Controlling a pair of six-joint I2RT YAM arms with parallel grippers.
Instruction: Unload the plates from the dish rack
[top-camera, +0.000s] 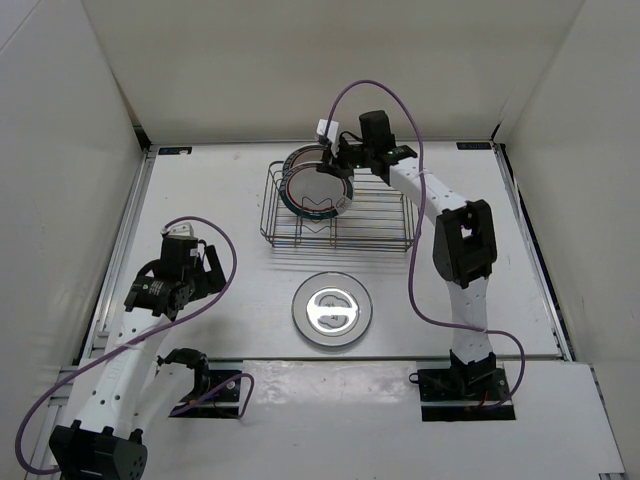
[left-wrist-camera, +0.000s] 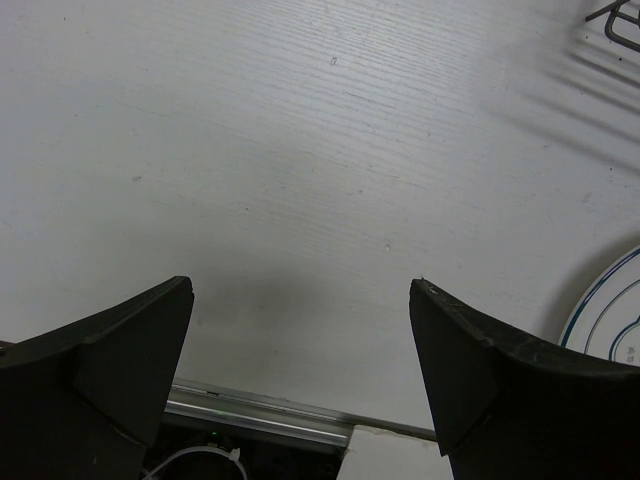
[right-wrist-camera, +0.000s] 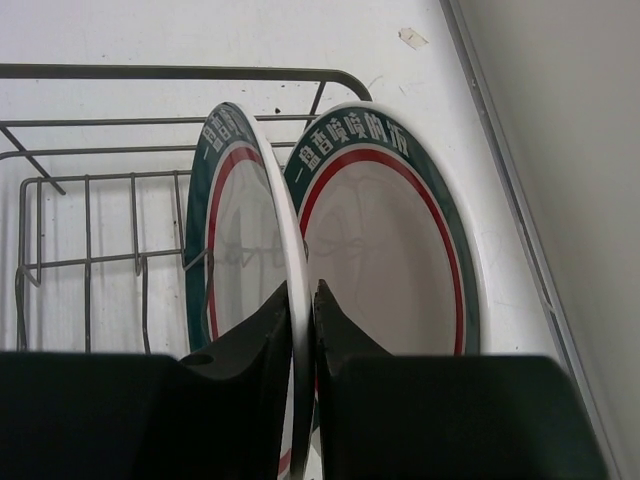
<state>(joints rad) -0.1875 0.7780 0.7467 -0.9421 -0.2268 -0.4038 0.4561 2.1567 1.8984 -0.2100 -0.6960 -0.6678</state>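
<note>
Plate (right-wrist-camera: 235, 250) rim pinched by the right gripper (right-wrist-camera: 303, 310), arm stretched over the dish rack (right-wrist-camera: 150, 72); left gripper (left-wrist-camera: 300, 290) spread.

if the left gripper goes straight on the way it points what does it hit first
Probably the bare table: the open left gripper points down at it, nothing in between. The plate lying flat and the dish rack sit off to the right, out of that line.

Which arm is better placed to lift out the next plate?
Right. The right gripper has its jaws on the rim of a red-and-teal plate in the dish rack; the left gripper hangs open over the table, far off.
</note>
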